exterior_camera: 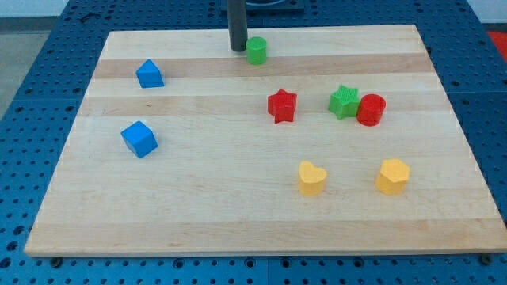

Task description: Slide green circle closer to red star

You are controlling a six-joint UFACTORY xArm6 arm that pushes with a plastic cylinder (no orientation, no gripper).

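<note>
The green circle (257,51) sits near the view's top, just right of centre. The red star (282,105) lies below it and slightly to the right, apart from it. My tip (238,49) stands right beside the green circle's left side, close to touching it; the dark rod rises out of the view's top edge.
A green star (344,102) and a red circle (371,110) touch each other right of the red star. A yellow heart (312,178) and a yellow hexagon (392,176) lie lower right. Two blue blocks (150,74) (139,138) lie at the left. The wooden board (71,206) rests on a blue perforated table.
</note>
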